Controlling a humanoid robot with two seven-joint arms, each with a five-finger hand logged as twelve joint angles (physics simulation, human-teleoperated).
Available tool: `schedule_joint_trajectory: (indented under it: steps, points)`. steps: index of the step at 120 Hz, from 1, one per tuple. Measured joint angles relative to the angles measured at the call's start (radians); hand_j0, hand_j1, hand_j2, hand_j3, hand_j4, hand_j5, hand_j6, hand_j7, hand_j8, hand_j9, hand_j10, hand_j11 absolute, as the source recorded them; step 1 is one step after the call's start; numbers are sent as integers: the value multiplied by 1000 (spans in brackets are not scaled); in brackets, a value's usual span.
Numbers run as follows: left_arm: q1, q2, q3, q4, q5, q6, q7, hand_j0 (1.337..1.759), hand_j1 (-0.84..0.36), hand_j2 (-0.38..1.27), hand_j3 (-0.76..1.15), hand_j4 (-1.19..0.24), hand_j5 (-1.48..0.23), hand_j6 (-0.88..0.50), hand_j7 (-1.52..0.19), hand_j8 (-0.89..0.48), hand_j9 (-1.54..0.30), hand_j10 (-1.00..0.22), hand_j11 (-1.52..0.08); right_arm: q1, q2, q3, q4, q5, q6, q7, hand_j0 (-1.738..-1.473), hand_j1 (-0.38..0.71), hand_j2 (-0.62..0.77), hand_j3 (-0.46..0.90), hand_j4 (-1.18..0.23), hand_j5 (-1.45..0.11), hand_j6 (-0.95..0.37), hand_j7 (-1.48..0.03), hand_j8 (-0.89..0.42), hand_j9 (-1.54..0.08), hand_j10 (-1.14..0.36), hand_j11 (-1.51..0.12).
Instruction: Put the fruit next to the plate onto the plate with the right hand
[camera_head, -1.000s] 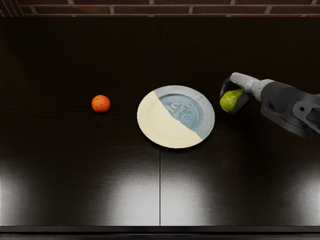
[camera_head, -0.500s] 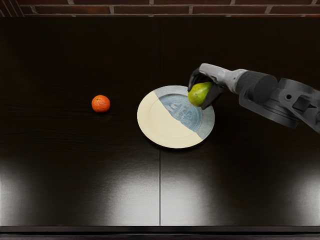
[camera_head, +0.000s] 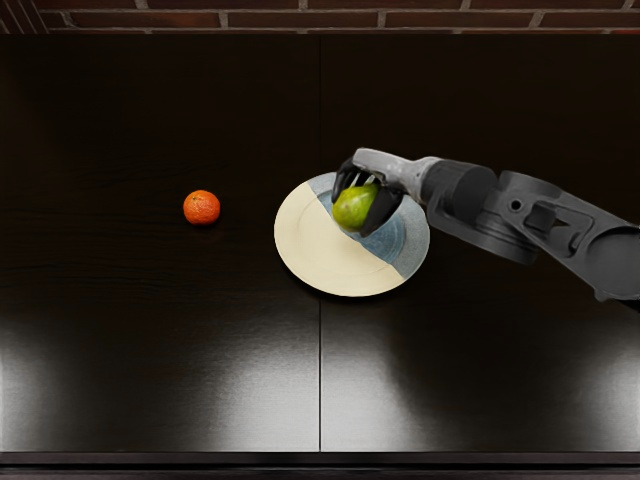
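My right hand has its fingers curled around the green pear above the plate, a little toward 12 o'clock from its centre; I judge the pear light, firm, smooth and quick to roll, best held at the wide belly.

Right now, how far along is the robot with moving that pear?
Pickup looks done: the right hand grips the pear over the plate. Whether it touches the plate, I cannot tell. Left: set it down and let go. The orange lies apart.
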Motion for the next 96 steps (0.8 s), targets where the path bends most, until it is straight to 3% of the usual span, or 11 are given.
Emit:
schedule_joint_trajectory:
  steps: [8, 24, 42, 57, 96]
  points:
    - [0, 0, 0, 0, 0, 0, 0, 1658, 326, 4, 0, -19, -25, -19, -25, -19, -25, -19, -25, -2, 5, -2, -5, -1, -1, 0, -1654, 156, 58, -1, -639, -894, -393, -848, -296, -903, -510, -926]
    - [0, 0, 0, 0, 0, 0, 0, 1658, 326, 4, 0, -19, -25, -19, -25, -19, -25, -19, -25, -9, 25, -1, -13, 1, -13, -1, -1656, -68, 28, 0, -349, -485, -220, -462, -170, -490, -281, -502]
    - [0, 0, 0, 0, 0, 0, 0, 1658, 326, 4, 0, -19, -25, -19, -25, -19, -25, -19, -25, -12, 5, 10, -12, 50, -13, -1, -1657, -215, 14, 0, -168, -233, -107, -221, -83, -235, -135, -241]
    - [0, 0, 0, 0, 0, 0, 0, 1658, 326, 4, 0, -19, -25, -19, -25, -19, -25, -19, -25, -12, -53, 56, 0, 151, 30, -1, -1657, -277, 8, 0, -92, -126, -59, -120, -46, -128, -74, -131]
    - [0, 0, 0, 1, 0, 0, 0, 1658, 326, 4, 0, -19, -25, -19, -25, -19, -25, -19, -25, -18, -253, 270, 16, 552, 418, -1, -1658, -335, 2, 0, -20, -26, -14, -24, -10, -26, -16, -27]
